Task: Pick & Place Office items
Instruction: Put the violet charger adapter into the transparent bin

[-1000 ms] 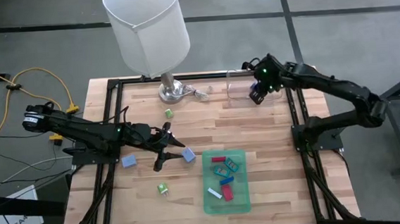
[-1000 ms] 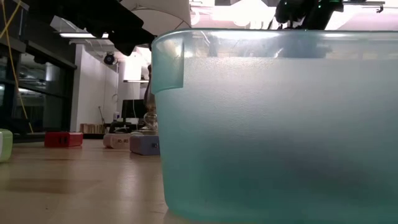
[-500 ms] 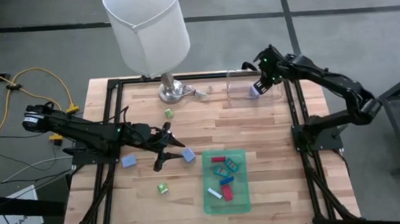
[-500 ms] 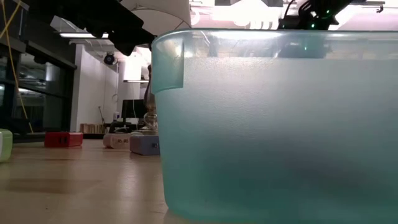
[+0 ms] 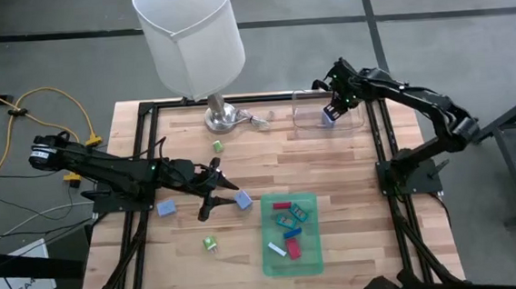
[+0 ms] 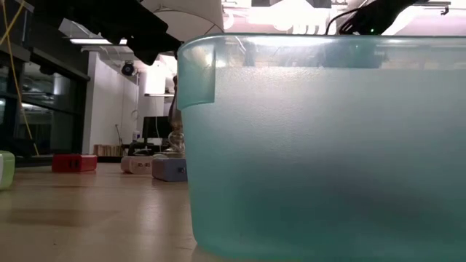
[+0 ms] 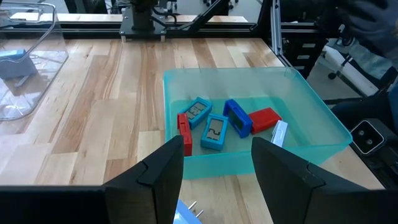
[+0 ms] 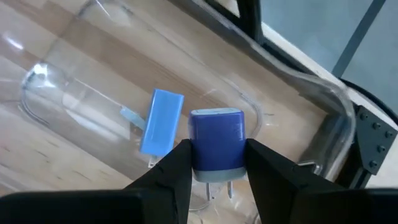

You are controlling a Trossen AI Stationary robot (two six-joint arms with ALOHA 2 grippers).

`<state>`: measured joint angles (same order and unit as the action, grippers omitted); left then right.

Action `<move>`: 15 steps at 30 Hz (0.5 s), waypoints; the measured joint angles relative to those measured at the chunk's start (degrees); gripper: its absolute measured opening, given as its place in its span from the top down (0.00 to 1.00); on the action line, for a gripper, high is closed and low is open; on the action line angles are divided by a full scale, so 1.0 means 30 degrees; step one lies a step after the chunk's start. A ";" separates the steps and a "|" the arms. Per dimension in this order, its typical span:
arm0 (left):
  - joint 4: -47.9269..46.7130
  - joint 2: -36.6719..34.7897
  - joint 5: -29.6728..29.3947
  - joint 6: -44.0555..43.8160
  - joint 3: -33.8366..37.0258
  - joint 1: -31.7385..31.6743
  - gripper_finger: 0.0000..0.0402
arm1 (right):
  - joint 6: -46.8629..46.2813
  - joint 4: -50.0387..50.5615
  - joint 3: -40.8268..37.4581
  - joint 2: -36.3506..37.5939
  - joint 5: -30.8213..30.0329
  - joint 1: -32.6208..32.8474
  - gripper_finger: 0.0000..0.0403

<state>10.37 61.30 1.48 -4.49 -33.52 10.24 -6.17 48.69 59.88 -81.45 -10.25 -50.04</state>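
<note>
A dark blue plug adapter [image 8: 216, 147] is clamped between the right gripper's [image 8: 217, 163] fingers, held over the clear plastic container [image 5: 315, 113] at the table's far right; a lighter blue adapter [image 8: 161, 121] lies inside it. The left gripper [image 5: 214, 189], fingers apart and empty, hovers just left of the green tray [image 5: 294, 262] holding red and blue items [image 7: 221, 122]

From overhead I look down at a slant on the whole table [image 5: 332, 157]. My table-level camera sits hard against the green tray [image 6: 328, 145], facing the room. My left wrist camera sees that tray [image 7: 311, 112] nearby; my right looks closely down into the clear container [image 8: 74, 106].
</note>
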 joint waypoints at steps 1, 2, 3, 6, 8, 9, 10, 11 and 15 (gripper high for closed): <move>0.0007 0.0000 -0.0004 0.0000 0.0000 0.0000 0.54 | 0.0000 0.0007 -0.0006 -0.0136 -0.0003 0.0000 0.69; 0.0007 0.0000 -0.0007 0.0000 0.0000 0.0000 0.54 | 0.0000 0.0007 -0.0007 -0.0268 -0.0003 0.0000 0.69; 0.0003 -0.0003 -0.0003 0.0000 0.0000 0.0000 0.54 | -0.0004 0.0003 -0.0007 -0.0398 -0.0023 0.0000 0.69; 0.0000 -0.0004 0.0000 0.0000 0.0000 0.0000 0.54 | -0.0050 -0.0001 -0.0007 -0.0850 -0.0075 0.0014 0.69; 0.0007 -0.0004 -0.0005 0.0000 0.0000 0.0000 0.54 | -0.0073 0.0009 -0.0007 -0.1152 -0.0186 0.0022 0.69; 0.0005 -0.0001 0.0000 0.0000 0.0000 0.0000 0.54 | -0.0054 0.0007 -0.0007 -0.1318 -0.0325 0.0022 0.69; 0.0001 0.0000 -0.0001 0.0000 0.0000 0.0000 0.54 | -0.0007 0.0023 -0.0007 -0.1486 -0.0484 0.0022 0.69; 0.0003 -0.0003 0.0000 0.0000 0.0000 0.0000 0.54 | 0.0061 0.0052 -0.0007 -0.1663 -0.0591 0.0046 0.69; 0.0001 -0.0001 0.0000 0.0000 0.0003 0.0000 0.54 | 0.0150 0.0199 -0.0007 -0.2229 -0.0591 0.0051 0.69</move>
<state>10.37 61.29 1.48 -4.49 -33.51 10.24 -5.73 49.28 59.86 -88.14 -12.03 -49.89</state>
